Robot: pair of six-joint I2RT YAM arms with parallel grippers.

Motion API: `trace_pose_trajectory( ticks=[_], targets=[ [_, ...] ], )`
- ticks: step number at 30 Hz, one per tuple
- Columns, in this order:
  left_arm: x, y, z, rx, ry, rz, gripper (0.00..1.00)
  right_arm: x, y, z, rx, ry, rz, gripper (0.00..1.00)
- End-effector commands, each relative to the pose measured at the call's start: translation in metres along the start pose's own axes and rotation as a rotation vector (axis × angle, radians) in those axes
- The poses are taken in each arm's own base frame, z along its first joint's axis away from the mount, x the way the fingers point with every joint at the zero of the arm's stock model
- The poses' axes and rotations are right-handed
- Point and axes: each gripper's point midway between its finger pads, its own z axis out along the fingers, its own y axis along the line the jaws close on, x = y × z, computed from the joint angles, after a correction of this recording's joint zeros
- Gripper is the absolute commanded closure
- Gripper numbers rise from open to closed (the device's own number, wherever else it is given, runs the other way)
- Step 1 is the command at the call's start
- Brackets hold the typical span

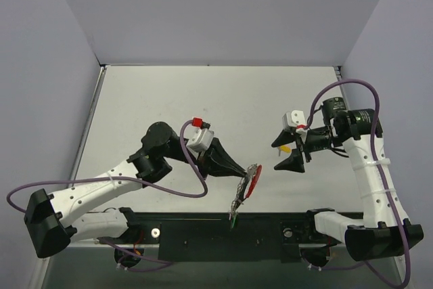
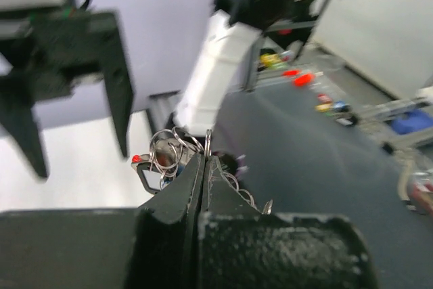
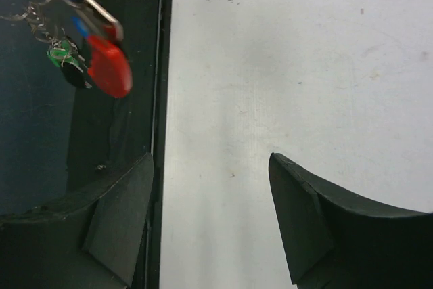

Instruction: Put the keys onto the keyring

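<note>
The left tool (image 1: 243, 174) is seen clamped together on the keyring (image 2: 164, 148), whose silvery loops and chain are bunched at its fingertips. The bundle is held in the air at the near edge of the surface (image 1: 203, 99), over the dark base strip (image 1: 203, 235). 1 red key (image 3: 108, 65) and 1 green key (image 3: 62, 53) are hung from it. The right tool (image 1: 284, 152) is held apart from the bundle, its 2 fingers spread with nothing between them.
</note>
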Motion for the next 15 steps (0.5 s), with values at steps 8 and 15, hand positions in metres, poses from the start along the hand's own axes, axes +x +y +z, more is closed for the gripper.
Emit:
trace_pose_trajectory(
  ticks=[8,15],
  targets=[
    [0.030,0.077,-0.030,-0.490,0.058,0.128,1.00,-0.029,0.043,-0.016,-0.068,0.051,0.031,0.36],
    [0.032,0.082,-0.011,-0.552,-0.004,0.195,1.00,-0.043,0.047,0.002,-0.202,0.038,-0.057,0.54]
  ],
)
